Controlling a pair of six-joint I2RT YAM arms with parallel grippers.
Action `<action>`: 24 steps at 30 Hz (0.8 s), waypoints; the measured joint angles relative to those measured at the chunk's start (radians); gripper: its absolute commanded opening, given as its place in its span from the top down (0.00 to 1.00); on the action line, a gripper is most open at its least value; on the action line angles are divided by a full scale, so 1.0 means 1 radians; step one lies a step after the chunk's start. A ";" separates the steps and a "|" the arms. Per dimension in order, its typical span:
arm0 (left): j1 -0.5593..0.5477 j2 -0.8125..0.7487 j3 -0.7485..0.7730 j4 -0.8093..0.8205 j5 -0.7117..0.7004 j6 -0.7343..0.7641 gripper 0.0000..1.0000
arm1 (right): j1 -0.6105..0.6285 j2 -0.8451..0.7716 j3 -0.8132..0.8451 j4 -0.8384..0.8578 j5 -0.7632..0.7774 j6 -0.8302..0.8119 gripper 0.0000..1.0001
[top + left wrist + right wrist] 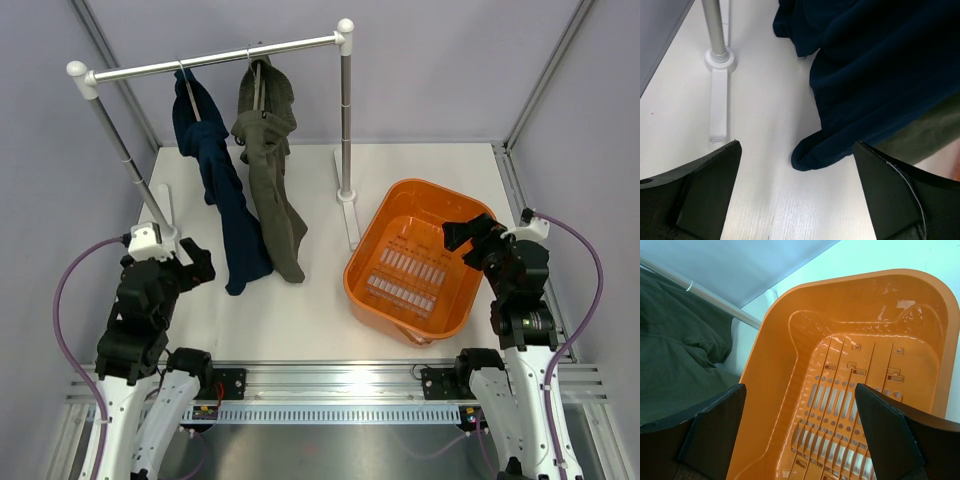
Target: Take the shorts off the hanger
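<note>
Shorts [270, 140] hang from a hanger [259, 78] on the rail [140, 69], at the back of the table [320, 300]. They are green and long, and their bottom end rests on the table. Just to their left hangs a dark blue cloth [215, 170], right up against them low down. Its bottom end lies on the table too. The hanger is thin and mostly hidden by the shorts, so its shape is hard to tell.

Left claw [198, 263] is wide open and holds nothing. It sits raised at the front left, near the end of the blue cloth but not touching it.

Right claw [468, 232] is wide open too, with nothing in it. It hangs over the right side of an orange basket [365, 240]. The basket stands to the right of the shorts, near the right pole [346, 120] of the rail. Both claws are well apart from the hanger
</note>
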 measured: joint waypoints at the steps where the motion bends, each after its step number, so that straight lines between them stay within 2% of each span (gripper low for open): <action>1: 0.000 0.002 0.014 -0.002 0.016 0.000 0.01 | 0.000 0.001 0.006 -0.008 0.000 -0.004 0.00; 6: 0.000 0.055 0.177 0.010 0.082 -0.001 0.01 | 0.000 -0.014 0.031 -0.026 -0.002 -0.008 0.00; 11: 0.000 0.172 0.388 0.069 0.124 -0.013 0.01 | 0.000 -0.042 0.031 -0.040 -0.024 -0.007 0.01; 17: 0.000 0.386 0.671 0.119 0.143 -0.039 0.01 | 0.000 -0.042 0.031 -0.041 -0.053 -0.006 0.01; 24: 0.000 0.663 0.936 0.155 0.126 -0.039 0.04 | 0.000 -0.034 0.043 -0.047 -0.092 -0.007 0.00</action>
